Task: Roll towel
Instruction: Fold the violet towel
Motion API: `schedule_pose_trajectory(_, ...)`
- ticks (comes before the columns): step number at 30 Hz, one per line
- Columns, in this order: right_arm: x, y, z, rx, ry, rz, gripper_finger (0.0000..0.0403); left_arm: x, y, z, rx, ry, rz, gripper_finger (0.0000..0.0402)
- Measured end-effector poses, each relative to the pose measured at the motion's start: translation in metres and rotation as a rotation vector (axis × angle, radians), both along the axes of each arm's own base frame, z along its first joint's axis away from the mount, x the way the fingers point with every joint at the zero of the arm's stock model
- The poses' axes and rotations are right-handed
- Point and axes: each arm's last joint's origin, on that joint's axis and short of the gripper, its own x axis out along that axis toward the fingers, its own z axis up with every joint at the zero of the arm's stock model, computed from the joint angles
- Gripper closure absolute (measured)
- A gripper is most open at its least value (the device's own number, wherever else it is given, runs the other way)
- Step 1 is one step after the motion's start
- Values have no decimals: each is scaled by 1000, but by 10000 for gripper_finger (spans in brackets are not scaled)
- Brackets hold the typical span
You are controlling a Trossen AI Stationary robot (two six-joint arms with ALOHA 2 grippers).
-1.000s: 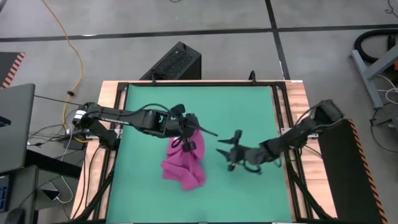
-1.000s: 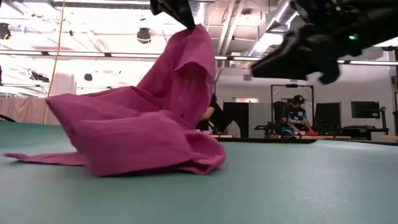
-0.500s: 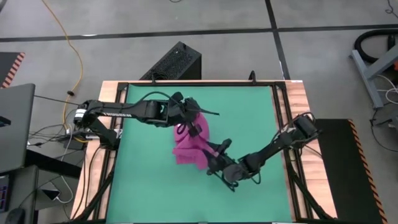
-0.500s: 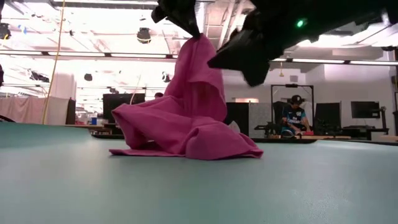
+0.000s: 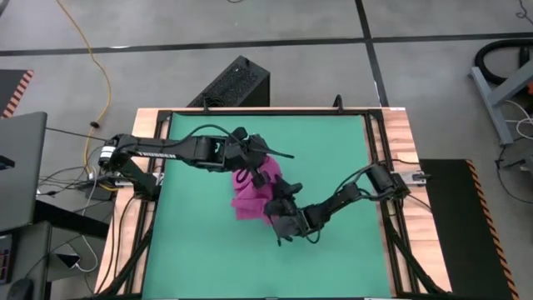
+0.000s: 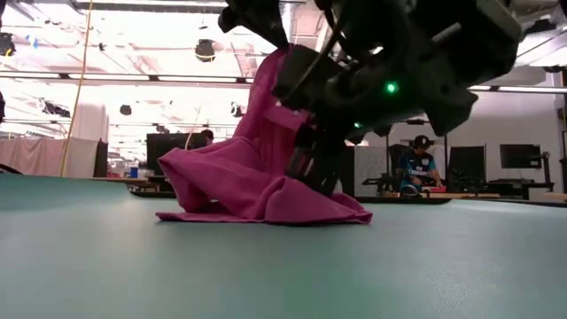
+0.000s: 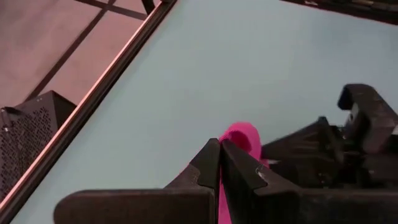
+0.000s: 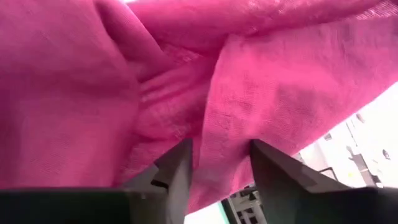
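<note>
On green mat point(image 5: 333, 158): left gripper point(image 5: 256, 171) clamped on towel point(image 5: 250, 198), lifting corner; right gripper point(image 5: 279, 208) fingers apart, straddling towel fold.

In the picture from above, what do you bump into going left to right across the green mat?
Left gripper pinching the towel's top → pink towel → right gripper at the towel's edge.

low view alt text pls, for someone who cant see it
A magenta-pink soft cloth towel hangs in a peak from the shut left gripper, its lower folds heaped on the green mat. The right gripper reaches into the towel's side, fingers apart around a fold.
</note>
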Motion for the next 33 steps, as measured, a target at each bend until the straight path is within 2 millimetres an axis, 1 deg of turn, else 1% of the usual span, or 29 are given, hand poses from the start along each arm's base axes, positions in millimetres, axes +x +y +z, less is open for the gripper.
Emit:
schedule_pose_trajectory(2,2,3,4,8,-20,4,265,0,0,0,-1,4,-4,401)
schedule_pose_trajectory(4,0,6,10,5,-19,9,313,-1,0,-1,6,20,-10,401)
schedule_pose_trajectory(6,-3,12,19,-2,-9,22,371,-2,0,-2,12,41,-17,401)
schedule_pose_trajectory(7,-5,16,25,-5,-5,33,384,-3,0,-3,12,49,-17,401)
schedule_pose_trajectory(10,-13,28,46,11,-53,52,393,-5,0,-5,27,92,-35,401)
schedule_pose_trajectory(13,-25,38,71,36,-115,70,396,-9,-1,-8,27,157,-77,402)
schedule_pose_trajectory(16,-42,41,96,89,-220,93,396,-12,-2,-11,0,211,-111,394)
schedule_pose_trajectory(18,-54,39,104,120,-279,103,396,-14,-3,-13,-20,239,-136,381)
schedule_pose_trajectory(23,-90,35,105,217,-445,145,396,-23,-7,-19,-131,349,-245,338)
schedule_pose_trajectory(25,-105,33,101,264,-522,160,396,-24,-12,-20,-160,359,-264,328)
schedule_pose_trajectory(27,-119,28,93,295,-570,172,396,-22,-19,-25,-152,335,-286,323)
schedule_pose_trajectory(29,-130,23,84,325,-619,177,396,-20,-27,-34,-128,320,-307,322)
schedule_pose_trajectory(31,-141,17,80,358,-674,180,396,-19,-34,-49,-110,329,-327,321)
schedule_pose_trajectory(33,-150,15,77,395,-726,191,396,-20,-35,-66,-112,346,-334,321)
